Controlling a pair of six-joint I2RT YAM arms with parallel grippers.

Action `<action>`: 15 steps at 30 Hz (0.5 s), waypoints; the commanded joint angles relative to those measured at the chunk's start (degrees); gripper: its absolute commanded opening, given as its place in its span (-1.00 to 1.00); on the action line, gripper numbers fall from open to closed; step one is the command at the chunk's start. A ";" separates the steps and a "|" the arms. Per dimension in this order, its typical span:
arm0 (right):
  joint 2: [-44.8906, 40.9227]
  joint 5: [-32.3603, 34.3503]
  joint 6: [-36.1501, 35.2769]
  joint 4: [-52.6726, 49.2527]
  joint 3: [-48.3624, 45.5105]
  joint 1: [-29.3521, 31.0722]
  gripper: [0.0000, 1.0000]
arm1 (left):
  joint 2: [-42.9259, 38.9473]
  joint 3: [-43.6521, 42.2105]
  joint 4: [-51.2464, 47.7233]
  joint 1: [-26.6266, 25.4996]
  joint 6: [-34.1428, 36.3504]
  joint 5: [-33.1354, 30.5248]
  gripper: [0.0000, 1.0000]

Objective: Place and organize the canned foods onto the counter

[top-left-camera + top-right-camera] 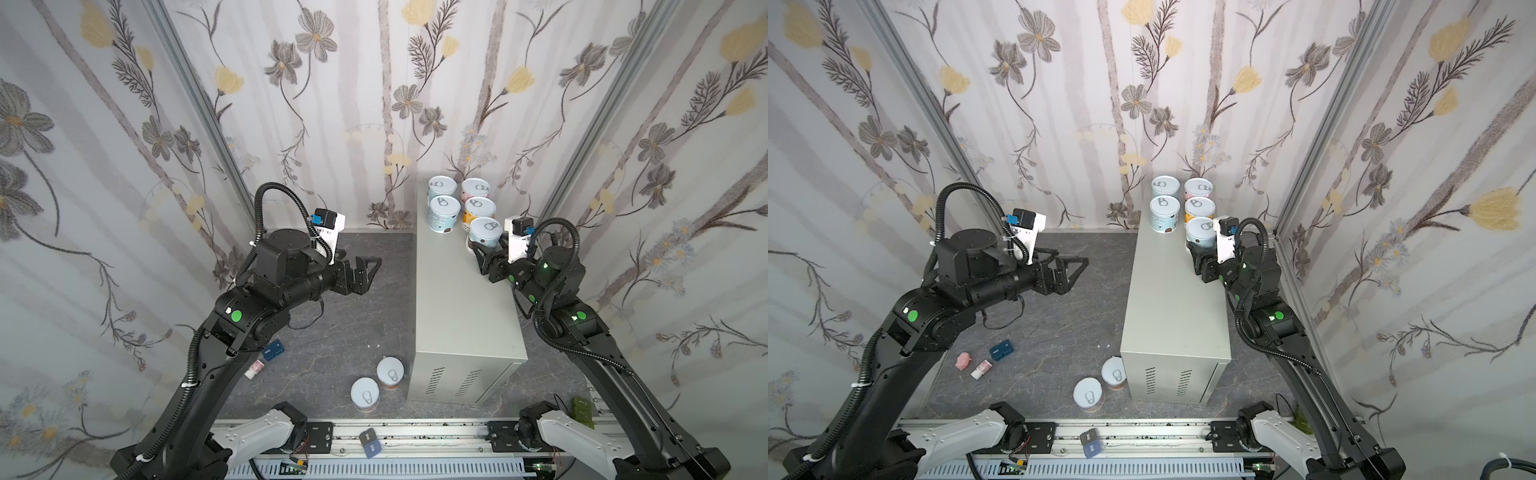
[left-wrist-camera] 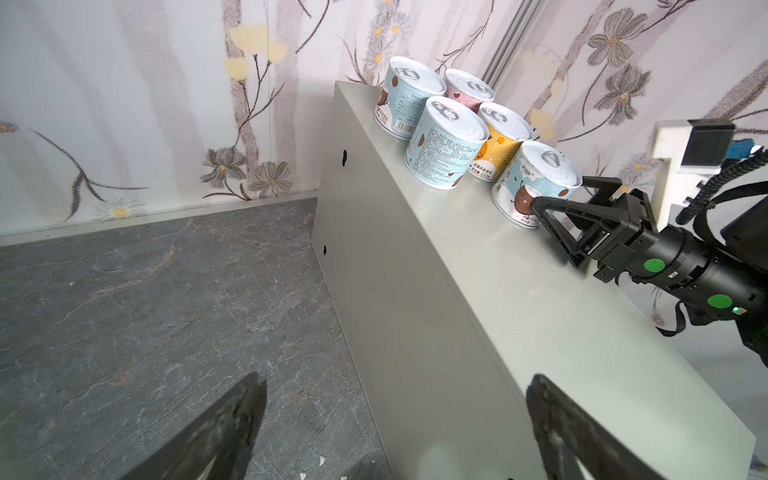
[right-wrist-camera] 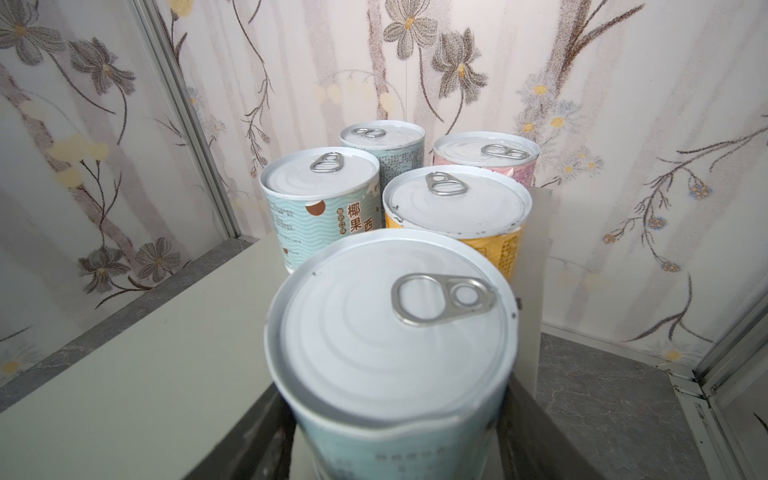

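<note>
Left wrist view: right claw (image 2: 559,194) clamps blue can (image 2: 540,166).

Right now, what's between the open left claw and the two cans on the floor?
Nothing but dark floor with two tiny white specks lies between the left gripper and the floor cans, in both top views.

1. Your table (image 1: 459,307), a long light-grey box, stands on the dark marbled floor (image 1: 332,316), toward 3 o'clock.
2. At its 12 o'clock end, four cans (image 1: 444,207) stand upright in a two-by-two block.
3. A fifth can (image 1: 485,230) stands just at that block's 6 o'clock, in the 3 o'clock row.
4. On the floor at the table's 7 o'clock corner, two more cans (image 1: 390,371) stand upright, close together.
5. Toward 9 o'clock from those lie a small blue box (image 1: 272,349) and a white-and-pink bottle (image 1: 254,369).
</note>
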 commanded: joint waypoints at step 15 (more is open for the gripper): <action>1.38 0.11 -0.25 0.33 0.79 -0.55 0.35 | -0.71 -0.12 1.61 0.02 0.09 -0.86 1.00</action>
